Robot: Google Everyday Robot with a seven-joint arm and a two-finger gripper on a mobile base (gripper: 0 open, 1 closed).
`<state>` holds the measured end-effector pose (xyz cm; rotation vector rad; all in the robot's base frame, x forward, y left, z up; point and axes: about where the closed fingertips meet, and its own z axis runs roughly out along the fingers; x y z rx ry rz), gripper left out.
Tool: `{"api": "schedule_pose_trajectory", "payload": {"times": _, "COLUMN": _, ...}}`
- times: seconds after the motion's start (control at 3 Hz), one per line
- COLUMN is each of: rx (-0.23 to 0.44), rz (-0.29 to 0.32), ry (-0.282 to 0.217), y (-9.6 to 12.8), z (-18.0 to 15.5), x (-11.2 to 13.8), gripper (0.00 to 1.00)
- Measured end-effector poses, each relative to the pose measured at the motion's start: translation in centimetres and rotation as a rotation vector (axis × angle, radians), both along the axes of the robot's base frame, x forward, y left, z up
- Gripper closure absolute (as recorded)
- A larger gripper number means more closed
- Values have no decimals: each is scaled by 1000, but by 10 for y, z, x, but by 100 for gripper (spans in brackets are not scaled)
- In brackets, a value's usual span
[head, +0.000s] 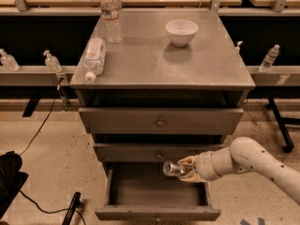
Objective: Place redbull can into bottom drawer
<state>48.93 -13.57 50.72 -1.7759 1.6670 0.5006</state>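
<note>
The gripper [186, 170], above the open bottom drawer [157, 213], clamps its fingers around the body of the redbull can [170, 168], likely light, rigid and slippery.

The gripper [183, 168], pale yellow-tan at the fingers, sits just above the open bottom drawer [157, 213], closed around the redbull can [171, 168], which is shiny silver with a bright round end. The drawer is dull grey outside and darker grey within. The arm [255, 161] is white, dotted with small dark specks. The cabinet top [159, 67] is matt grey metal. On it, the bowl [181, 32] is plain white. The upright water bottle [111, 15] and the lying water bottle [93, 55] are clear with white-blue labels. The floor [51, 153] is beige and finely speckled. The cable [40, 128] is black.
</note>
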Motion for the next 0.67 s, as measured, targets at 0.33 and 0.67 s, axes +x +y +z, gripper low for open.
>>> {"api": "schedule_pose_trajectory", "payload": {"times": 0.33, "rx": -8, "rz": 12, "ry": -8, "y": 3, "z": 3, "x": 2, "gripper": 100}}
{"api": "schedule_pose_trajectory", "payload": {"times": 0.67, "rx": -10, "rz": 16, "ry": 11, "y": 4, "z": -15, "x": 7, "gripper": 100}}
